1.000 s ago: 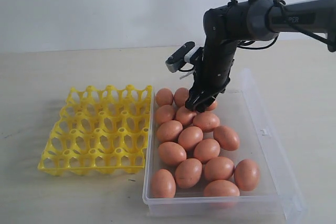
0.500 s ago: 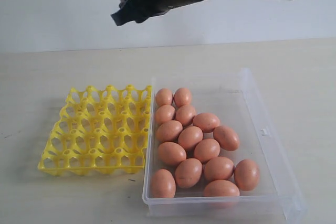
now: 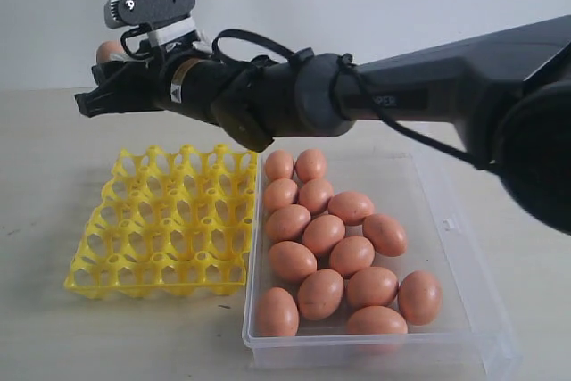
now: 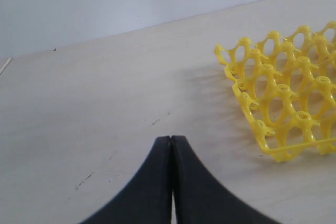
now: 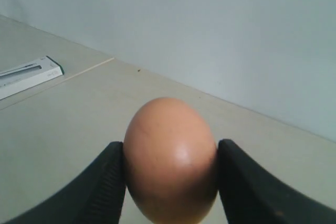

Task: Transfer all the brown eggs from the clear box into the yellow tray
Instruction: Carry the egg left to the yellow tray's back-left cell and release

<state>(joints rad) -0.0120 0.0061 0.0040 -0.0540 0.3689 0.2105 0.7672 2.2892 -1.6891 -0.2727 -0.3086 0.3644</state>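
My right gripper (image 3: 103, 70) has reached across to the left and hangs in the air above the far left corner of the yellow tray (image 3: 169, 220). It is shut on one brown egg (image 5: 170, 158), gripped on both sides by the black fingers (image 5: 107, 182). In the exterior view that egg (image 3: 109, 49) only peeks out behind the wrist. Several brown eggs (image 3: 323, 234) lie packed in the clear box (image 3: 446, 220), right of the tray. The tray's cups are empty. My left gripper (image 4: 171, 139) is shut on nothing, held well above the table away from the tray.
The right arm (image 3: 401, 86) stretches across the scene above the tray and box. A flat white box (image 5: 26, 77) lies on the table far off in the right wrist view. A pale wall stands behind the table.
The right gripper lifted an egg out of the far end of the clear box, rose, and swung left to above the tray's far left corner.
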